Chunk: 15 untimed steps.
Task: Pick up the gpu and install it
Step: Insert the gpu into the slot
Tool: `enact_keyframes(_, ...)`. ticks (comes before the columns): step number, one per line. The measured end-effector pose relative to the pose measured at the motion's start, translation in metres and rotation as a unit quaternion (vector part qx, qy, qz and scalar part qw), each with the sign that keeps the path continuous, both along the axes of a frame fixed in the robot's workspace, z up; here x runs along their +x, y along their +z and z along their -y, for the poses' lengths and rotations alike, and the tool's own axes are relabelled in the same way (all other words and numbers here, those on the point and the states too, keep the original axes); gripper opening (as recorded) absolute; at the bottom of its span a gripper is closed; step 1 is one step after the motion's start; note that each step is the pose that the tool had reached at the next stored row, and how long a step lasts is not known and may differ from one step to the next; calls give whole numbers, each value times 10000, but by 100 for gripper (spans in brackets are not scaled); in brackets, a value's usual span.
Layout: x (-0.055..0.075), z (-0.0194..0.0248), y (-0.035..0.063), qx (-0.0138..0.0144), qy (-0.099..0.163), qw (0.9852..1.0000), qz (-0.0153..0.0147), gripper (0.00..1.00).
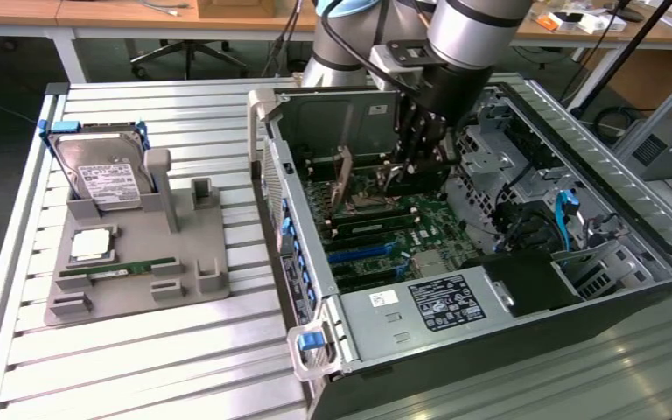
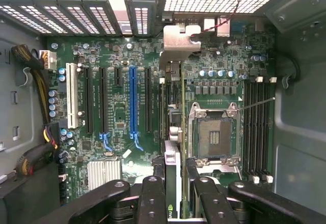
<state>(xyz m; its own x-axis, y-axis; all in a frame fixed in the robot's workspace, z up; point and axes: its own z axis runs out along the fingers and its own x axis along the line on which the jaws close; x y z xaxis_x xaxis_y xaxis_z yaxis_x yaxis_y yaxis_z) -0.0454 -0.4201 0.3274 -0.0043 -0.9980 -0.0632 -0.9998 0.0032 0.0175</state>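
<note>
Jaws pinch gpu (image 2: 172, 165) edge-on in wrist view; exterior view adds hard drive (image 1: 101, 175).

gpu (image 2: 172, 155) with shiny metal bracket (image 2: 178, 42), matt black hand (image 2: 177, 182), ribbed metal table (image 1: 137, 367), grey plastic stand (image 1: 196, 262)

HDD (image 1: 101, 175), RAM stick (image 1: 120, 270) on holder (image 1: 204, 262).

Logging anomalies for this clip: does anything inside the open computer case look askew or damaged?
Nothing stands out. The thin dark gpu card with silver end bracket sits edge-on in the gripper, parallel to the slots of the green motherboard.
</note>
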Motion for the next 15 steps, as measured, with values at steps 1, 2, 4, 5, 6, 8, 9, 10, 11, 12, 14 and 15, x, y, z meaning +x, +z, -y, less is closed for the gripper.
enact_keyframes(1, 0, 6, 0, 0, 0, 10000, 0, 27)
enact_keyframes(2, 0, 14, 0, 0, 0, 10000, 0, 27)
enact_keyframes(4, 0, 38, 0, 0, 0, 10000, 0, 27)
enact_keyframes(5, 0, 70, -1, 0, 0, 10000, 0, 27)
enact_keyframes(6, 0, 88, 0, 0, 0, 10000, 0, 27)
enact_keyframes(8, 0, 122, -1, 0, 0, 10000, 0, 27)
enact_keyframes(9, 0, 144, -1, 0, 0, 10000, 0, 27)
enact_keyframes(10, 0, 152, -1, 0, 0, 10000, 0, 27)
enact_keyframes(11, 0, 159, 0, 0, 0, 10000, 0, 27)
enact_keyframes(12, 0, 163, -1, 0, 0, 10000, 0, 27)
enact_keyframes(14, 0, 171, -1, 0, 0, 10000, 0, 27)
enact_keyframes(15, 0, 175, -1, 0, 0, 10000, 0, 27)
